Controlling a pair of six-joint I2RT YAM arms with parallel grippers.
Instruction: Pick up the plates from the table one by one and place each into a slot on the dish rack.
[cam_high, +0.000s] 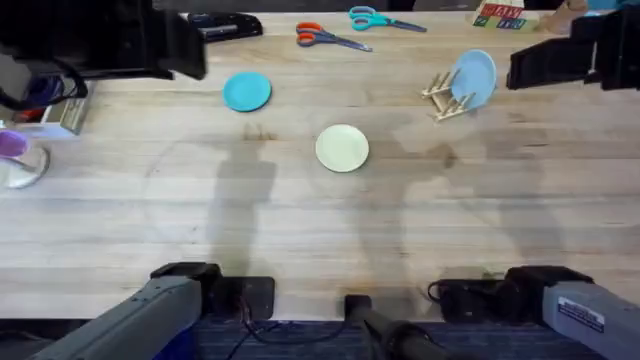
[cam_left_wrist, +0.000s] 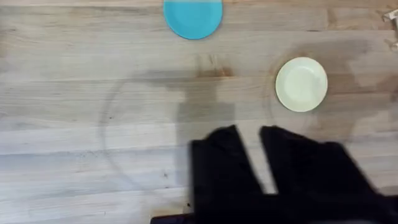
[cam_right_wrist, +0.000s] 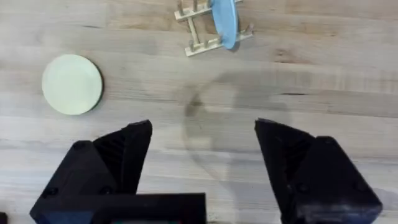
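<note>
Teal plate (cam_high: 246, 91) near scissors (cam_high: 330, 38), yellow plate (cam_high: 342, 148) unobstructed, both hands (cam_left_wrist: 250, 146) (cam_right_wrist: 202, 146) released, empty.

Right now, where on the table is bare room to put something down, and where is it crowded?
Bare wood lies in front of the pale yellow plate, toward the arm bases, and between that plate and the dish rack. The far edge is crowded: scissors, the teal plate, and the rack holding the sky-blue plate. Clutter sits at the left edge.
</note>
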